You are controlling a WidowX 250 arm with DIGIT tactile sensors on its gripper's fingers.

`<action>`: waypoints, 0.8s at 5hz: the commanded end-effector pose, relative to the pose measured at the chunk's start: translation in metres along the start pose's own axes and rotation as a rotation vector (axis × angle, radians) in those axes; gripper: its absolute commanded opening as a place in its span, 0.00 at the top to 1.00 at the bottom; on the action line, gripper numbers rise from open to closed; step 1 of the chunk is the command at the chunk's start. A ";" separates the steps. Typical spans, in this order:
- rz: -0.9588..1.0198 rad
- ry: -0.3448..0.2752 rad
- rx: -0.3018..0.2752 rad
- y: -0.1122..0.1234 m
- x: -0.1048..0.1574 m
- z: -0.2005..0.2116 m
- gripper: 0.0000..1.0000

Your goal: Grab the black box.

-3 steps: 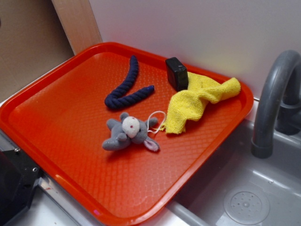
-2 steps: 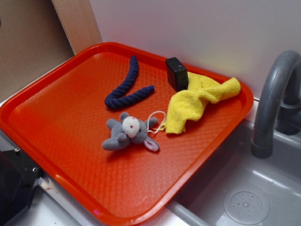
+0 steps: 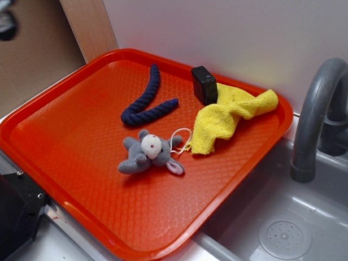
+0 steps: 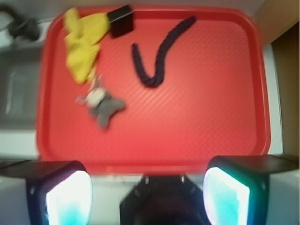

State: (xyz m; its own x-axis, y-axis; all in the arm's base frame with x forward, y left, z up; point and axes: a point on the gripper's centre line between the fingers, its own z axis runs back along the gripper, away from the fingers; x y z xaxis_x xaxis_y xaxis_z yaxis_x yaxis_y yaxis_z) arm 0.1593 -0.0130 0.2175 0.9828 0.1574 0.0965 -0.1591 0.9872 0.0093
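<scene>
- The red tray (image 3: 81, 157) sits on a counter next to a grey sink (image 3: 283, 217).
- The black box (image 3: 204, 85) is at the far side of the tray, close to the white wall (image 3: 228, 32).
- The box stands up on its edge and leans a little. One side of it touches the yellow cloth (image 3: 225, 117).
- In the wrist view, the black box (image 4: 121, 20) is near the top edge of the tray (image 4: 220, 117), just right of the yellow cloth (image 4: 83, 44).
- The yellow cloth is crumpled and lies toward the sink side of the tray.
- The dark blue rope (image 3: 145, 100) lies bent like a hook, to the left of the box and apart from it.
- The grey toy mouse (image 3: 148, 154) lies near the middle of the tray, in front of the rope and the cloth. A thin white string (image 3: 179, 138) loops from it toward the cloth.
- A grey tap (image 3: 315, 114) curves up over the sink.
- The gripper (image 4: 147, 190) is seen clearly only in the wrist view. Its two fingers (image 4: 65, 192) are spread wide apart with nothing between them.
- The gripper is high above the near edge of the tray, well away from the black box.
- A black bracket with screws (image 3: 19, 212) shows at the bottom left corner of the outside view.
</scene>
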 end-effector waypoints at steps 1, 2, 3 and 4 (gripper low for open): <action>0.500 -0.227 -0.052 -0.026 0.091 -0.049 0.00; 0.630 -0.255 -0.104 -0.035 0.087 -0.055 0.00; 0.684 -0.202 -0.140 -0.045 0.084 -0.055 0.00; 0.714 -0.164 -0.179 -0.056 0.086 -0.060 0.00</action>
State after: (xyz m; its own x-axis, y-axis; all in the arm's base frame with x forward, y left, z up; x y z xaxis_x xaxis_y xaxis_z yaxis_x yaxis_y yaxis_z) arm 0.2534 -0.0570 0.1479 0.6244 0.7673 0.1461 -0.7347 0.6404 -0.2238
